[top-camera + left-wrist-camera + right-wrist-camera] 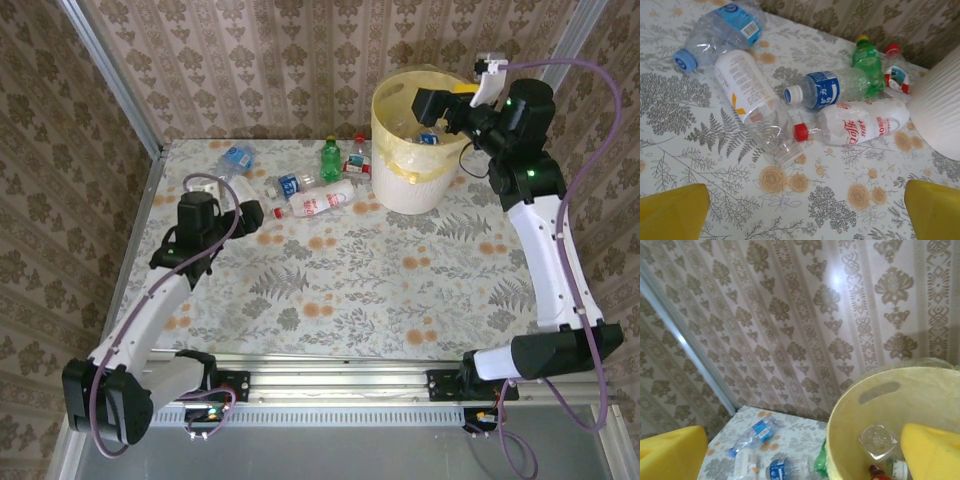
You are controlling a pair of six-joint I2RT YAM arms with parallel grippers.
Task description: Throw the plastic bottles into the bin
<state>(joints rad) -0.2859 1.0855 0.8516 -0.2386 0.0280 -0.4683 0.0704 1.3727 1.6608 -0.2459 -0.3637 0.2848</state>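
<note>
**Both fingers spread and empty; six bottles on bench, some in bin**

Left fingers (pixel 675 212): spread wide, nothing between them, well above the bench (pixel 715 165). The bottle cluster is straight ahead of them:
- white-label bottle (pixel 747 92) is nearest, lying flat with its open neck toward the fingers
- red-cap bottle (pixel 860 127) is just right of it, on its side
- blue-label bottle (pixel 832 90) is behind those two, resting against the red-cap bottle
- green bottle (pixel 867 62) and small bottle (pixel 895 75) are farther back
- crushed bottle (pixel 720 32) with a blue cap is far ahead-left, right beside the white-label bottle

The bin (pixel 940 100) is ahead-right of the left fingers, just beside the cluster.

Right fingers (pixel 670 452): spread, holding nothing, up over the bin mouth. Below and between them, inside the yellow liner (pixel 865 410), sits a clear bottle (pixel 877 440). More bottles lie under it, cut off by the frame edge.
</note>
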